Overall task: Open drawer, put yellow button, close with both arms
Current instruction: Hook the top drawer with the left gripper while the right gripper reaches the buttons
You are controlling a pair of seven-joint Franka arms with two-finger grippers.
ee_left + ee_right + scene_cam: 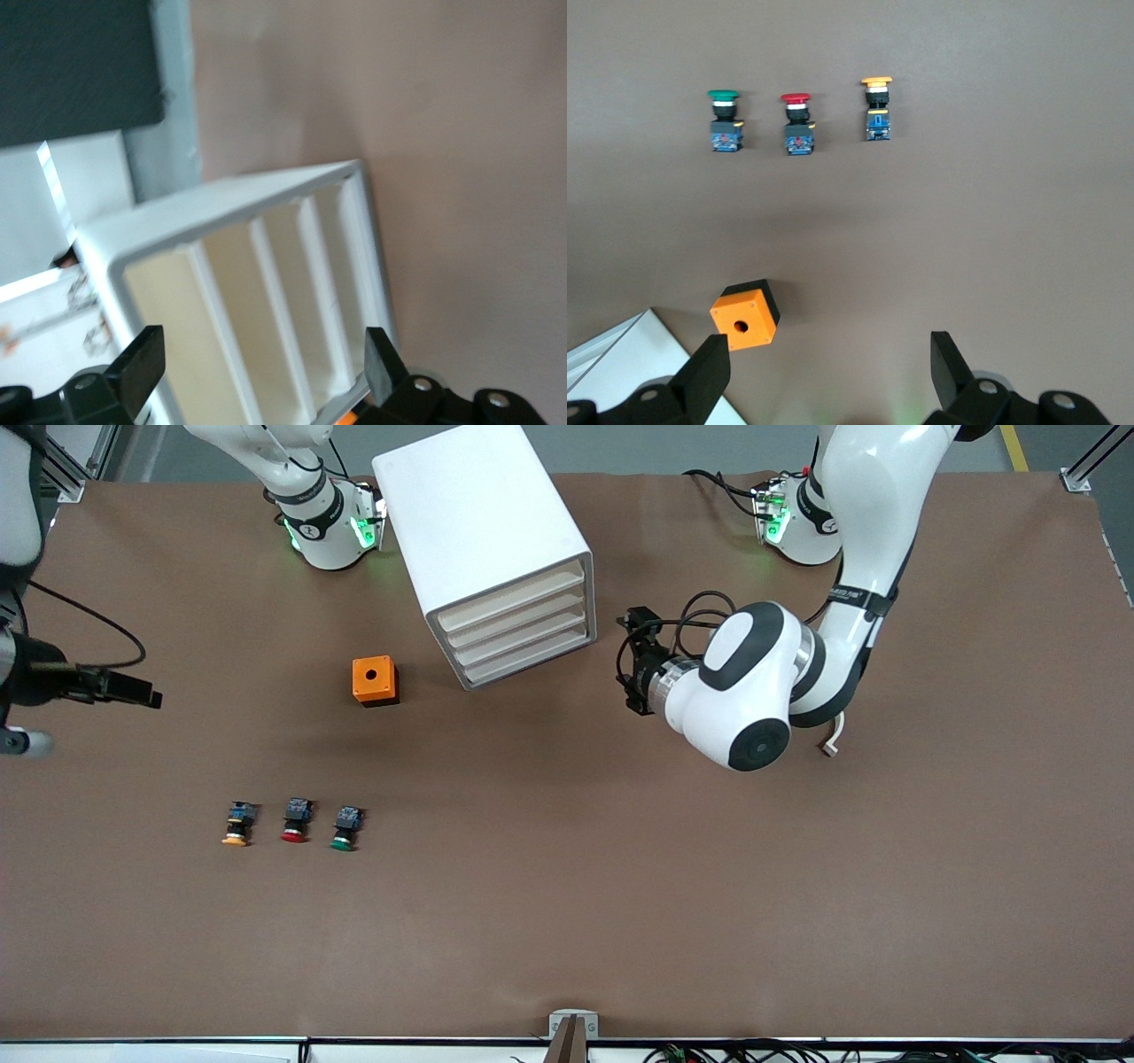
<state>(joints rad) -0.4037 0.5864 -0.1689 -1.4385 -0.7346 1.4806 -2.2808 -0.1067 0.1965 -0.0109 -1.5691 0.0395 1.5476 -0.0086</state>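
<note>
All four drawers are shut, so the top drawer [507, 593] is what I'm going after first. The white cabinet [483, 531] sits angled, its front turned toward the left arm's end of the table, which is why my left gripper [634, 662] hovers just beside that front with nothing in it. In the left wrist view the fingers [142, 359] stand spread wide, framing the cream drawer fronts [266, 301], lined up, I'd say, to catch the uppermost one.

The yellow button [236, 824] lies untouched on the brown table [709, 921], well apart from the cabinet and nearer the front camera, at the right arm's end of a row of three. Beside it sits the red button [295, 820], then the green button [346, 828], all lying on their sides with caps pointing toward the front camera. That row looks easy to pick from; the risk is grabbing the red neighbour.

My right gripper [133, 689] waits over the table's edge at its own end, fingers [704, 376] wide apart and empty, its camera looking down on the buttons. An orange box [375, 680] with a hole on top stands between the cabinet and the buttons.
</note>
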